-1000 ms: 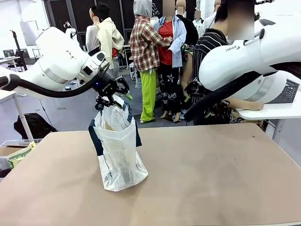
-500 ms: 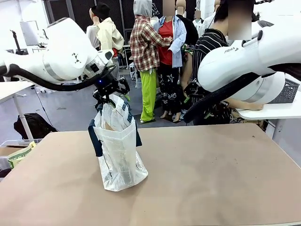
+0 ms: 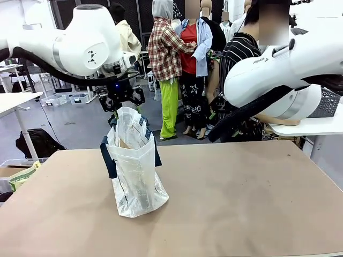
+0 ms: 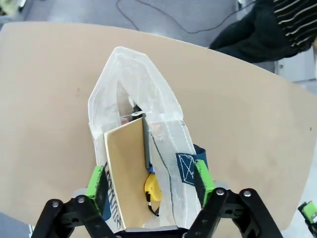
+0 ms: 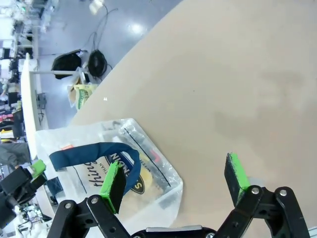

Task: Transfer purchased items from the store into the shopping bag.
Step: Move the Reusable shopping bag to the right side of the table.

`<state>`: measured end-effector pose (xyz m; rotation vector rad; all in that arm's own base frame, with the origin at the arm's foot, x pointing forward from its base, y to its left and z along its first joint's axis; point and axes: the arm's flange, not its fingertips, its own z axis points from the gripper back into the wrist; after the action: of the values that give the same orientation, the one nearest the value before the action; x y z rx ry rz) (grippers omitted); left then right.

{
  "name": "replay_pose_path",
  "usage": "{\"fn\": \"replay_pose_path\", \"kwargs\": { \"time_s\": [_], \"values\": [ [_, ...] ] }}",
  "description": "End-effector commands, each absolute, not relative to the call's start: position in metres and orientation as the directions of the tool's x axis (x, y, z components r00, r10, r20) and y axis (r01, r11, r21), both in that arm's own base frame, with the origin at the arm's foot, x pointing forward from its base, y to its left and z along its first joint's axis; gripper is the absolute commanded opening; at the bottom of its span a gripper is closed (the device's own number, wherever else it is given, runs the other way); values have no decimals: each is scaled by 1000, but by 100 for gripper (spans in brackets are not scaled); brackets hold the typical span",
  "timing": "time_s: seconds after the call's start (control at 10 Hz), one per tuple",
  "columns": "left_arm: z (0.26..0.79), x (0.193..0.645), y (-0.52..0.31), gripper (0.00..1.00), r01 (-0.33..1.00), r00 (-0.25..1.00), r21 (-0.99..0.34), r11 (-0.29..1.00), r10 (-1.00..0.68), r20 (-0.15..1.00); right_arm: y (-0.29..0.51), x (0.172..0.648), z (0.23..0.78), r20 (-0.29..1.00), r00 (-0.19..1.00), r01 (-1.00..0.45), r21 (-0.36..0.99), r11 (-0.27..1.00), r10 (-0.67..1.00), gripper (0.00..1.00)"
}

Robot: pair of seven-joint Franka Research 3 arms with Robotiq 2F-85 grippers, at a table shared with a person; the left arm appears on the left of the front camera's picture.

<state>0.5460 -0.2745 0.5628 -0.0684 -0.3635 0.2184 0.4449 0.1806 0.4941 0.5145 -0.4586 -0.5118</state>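
The shopping bag point(image 3: 134, 171) stands upright on the left half of the table, translucent white with navy handles point(image 3: 110, 158). My left gripper point(image 3: 120, 101) hangs open just above its mouth. In the left wrist view the left gripper point(image 4: 150, 181) straddles the bag point(image 4: 133, 84) with nothing held. Inside the bag lie purchased items: a flat tan package point(image 4: 126, 168) and a small yellow item point(image 4: 152, 187). My right gripper point(image 5: 175, 181) is open and empty, high over the table, with the bag point(image 5: 148, 158) below it and to its left.
The brown table point(image 3: 241, 203) is bare right of the bag. A dark lattice basket point(image 3: 328, 104) rests on a white side table at far right. A person in a striped shirt point(image 3: 241, 53) stands behind my right arm point(image 3: 268, 80). A yellow-green packet point(image 3: 21, 175) lies off the table's left edge.
My left arm has swung up and to the right while its gripper lifted slightly off the bag's top and turned. The bag and the right arm have stayed put.
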Motion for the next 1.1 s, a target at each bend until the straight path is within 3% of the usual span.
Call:
{"fn": "replay_pose_path", "kwargs": {
  "time_s": [0.0, 0.5, 0.8, 1.0],
  "values": [
    [570, 551, -282, 100, -242, 901, -146, 959, 278, 332, 210, 448, 496, 304, 803, 304, 530, 791, -513, 100],
    [570, 541, -266, 100, -273, 893, -73, 959, 281, 351, 225, 452, 498, 320, 817, 276, 513, 813, -480, 100],
    [570, 537, -256, 100, -270, 886, -108, 957, 291, 360, 227, 455, 499, 317, 820, 271, 518, 811, -477, 100],
    [558, 540, -253, 100, -255, 912, -93, 962, 271, 309, 226, 456, 499, 317, 820, 271, 520, 810, -477, 100]
  ]
}}
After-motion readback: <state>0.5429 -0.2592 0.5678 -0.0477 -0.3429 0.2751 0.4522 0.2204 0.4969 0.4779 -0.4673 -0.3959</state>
